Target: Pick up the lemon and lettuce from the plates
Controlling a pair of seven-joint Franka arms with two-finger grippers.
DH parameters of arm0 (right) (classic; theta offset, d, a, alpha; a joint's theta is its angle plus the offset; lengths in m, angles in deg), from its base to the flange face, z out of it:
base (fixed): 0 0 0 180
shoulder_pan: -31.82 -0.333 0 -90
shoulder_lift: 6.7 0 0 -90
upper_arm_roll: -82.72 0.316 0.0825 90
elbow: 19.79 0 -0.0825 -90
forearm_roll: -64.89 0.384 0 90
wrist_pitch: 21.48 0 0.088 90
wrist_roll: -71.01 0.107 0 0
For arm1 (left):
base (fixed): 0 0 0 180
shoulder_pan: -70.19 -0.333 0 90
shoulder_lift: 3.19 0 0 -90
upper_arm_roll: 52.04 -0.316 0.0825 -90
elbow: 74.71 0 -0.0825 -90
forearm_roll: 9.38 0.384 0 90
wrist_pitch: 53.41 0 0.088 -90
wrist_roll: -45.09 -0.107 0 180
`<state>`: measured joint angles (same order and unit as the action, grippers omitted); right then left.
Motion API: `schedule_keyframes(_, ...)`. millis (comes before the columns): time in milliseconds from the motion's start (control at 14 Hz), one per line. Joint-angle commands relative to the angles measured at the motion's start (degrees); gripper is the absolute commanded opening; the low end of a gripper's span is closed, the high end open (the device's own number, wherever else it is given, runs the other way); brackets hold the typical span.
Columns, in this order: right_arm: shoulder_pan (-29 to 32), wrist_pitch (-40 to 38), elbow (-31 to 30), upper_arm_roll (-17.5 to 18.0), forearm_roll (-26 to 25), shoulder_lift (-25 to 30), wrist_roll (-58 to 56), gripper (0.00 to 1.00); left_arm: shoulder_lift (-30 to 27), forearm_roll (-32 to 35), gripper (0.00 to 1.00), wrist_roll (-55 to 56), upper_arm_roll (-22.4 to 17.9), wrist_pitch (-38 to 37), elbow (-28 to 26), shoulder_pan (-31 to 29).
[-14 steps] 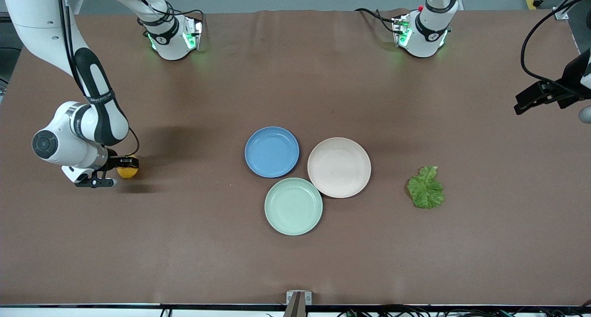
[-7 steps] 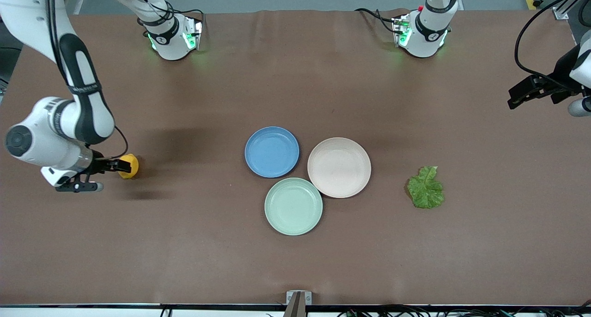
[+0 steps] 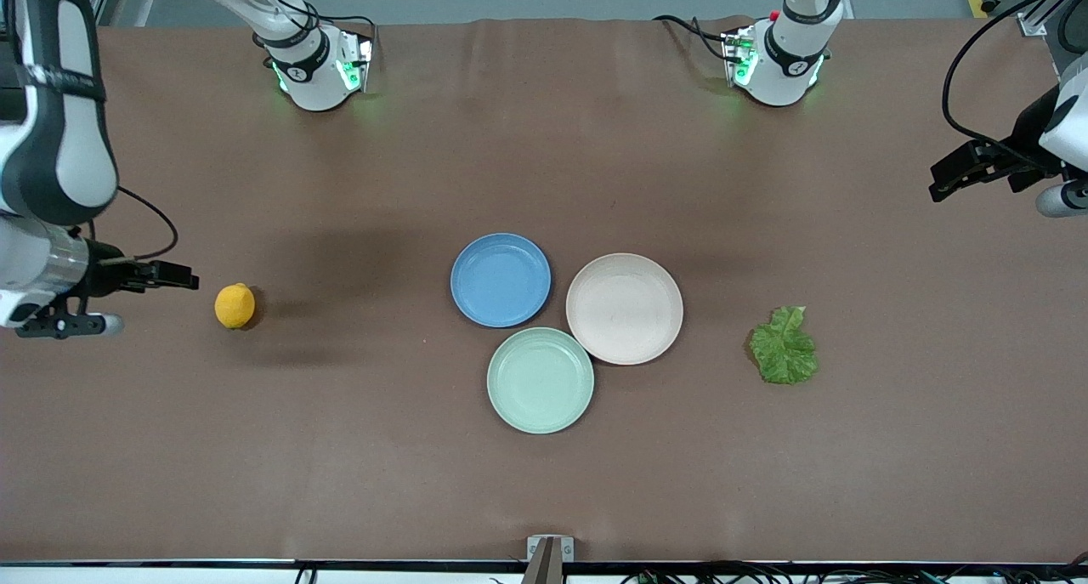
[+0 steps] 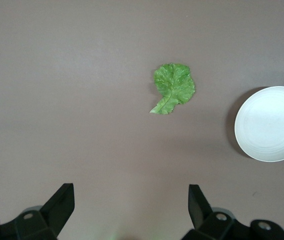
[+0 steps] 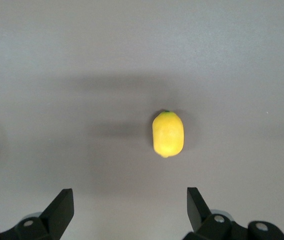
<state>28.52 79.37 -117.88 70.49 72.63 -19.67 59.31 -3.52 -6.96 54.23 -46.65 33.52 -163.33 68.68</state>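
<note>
Lemon (image 3: pixel 235 306) on table, untouched; right jaws, left jaws spread, empty.

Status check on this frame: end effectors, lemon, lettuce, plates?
Both end effectors open, empty: right beside lemon, left at its table end. Lemon and lettuce on bare table. Blue plate, beige plate empty. Nothing obstructing.

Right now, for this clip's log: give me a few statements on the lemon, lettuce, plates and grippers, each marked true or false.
1. The lemon lies on the table. True.
2. The lettuce is on the beige plate. False: it lies on the table beside it.
3. The blue plate is empty. True.
4. The right gripper holds the lemon. False: it is open, apart from it.
5. The left gripper is open. True.
</note>
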Motion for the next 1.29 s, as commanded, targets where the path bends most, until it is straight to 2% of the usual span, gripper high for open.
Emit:
schedule_keyframes(0,2.93,-4.15,-0.61,5.08,-1.57,6.79,3.43,0.99,-1.95,-1.02,1.0,-0.62,0.33,0.7,-1.3,-0.07)
schedule_keyframes(143,7.76,-7.14,-0.61,13.25,-6.05,11.36,7.64,0.99,-1.78,-3.38,1.0,-0.62,0.15,0.7,-1.12,-0.07)
schedule_keyframes(214,9.0,-8.9,-0.52,16.07,-7.29,13.38,9.84,0.99,-1.86,-3.74,1.0,-0.62,0.15,0.7,-1.21,-0.07)
schedule_keyframes(286,9.01,-10.05,-0.43,16.88,-7.56,14.97,10.29,0.99,-1.86,-3.74,1.0,-0.62,0.15,0.61,-1.3,-0.07)
schedule_keyframes(571,8.84,-16.73,9.21,17.42,-7.56,16.13,10.38,0.99,-1.87,-3.74,1.0,-0.97,0.06,0.44,-1.03,-0.16)
schedule_keyframes(857,7.61,-16.39,14.85,17.24,-7.74,15.86,10.38,0.99,-1.87,-3.74,1.0,-3.51,-0.29,0.26,-0.33,-0.42)
schedule_keyframes(1214,4.01,-16.21,22.85,15.05,-8.18,9.37,16.0,0.99,-1.6,-3.04,1.0,-3.7,-0.29,0.26,0.02,-0.34)
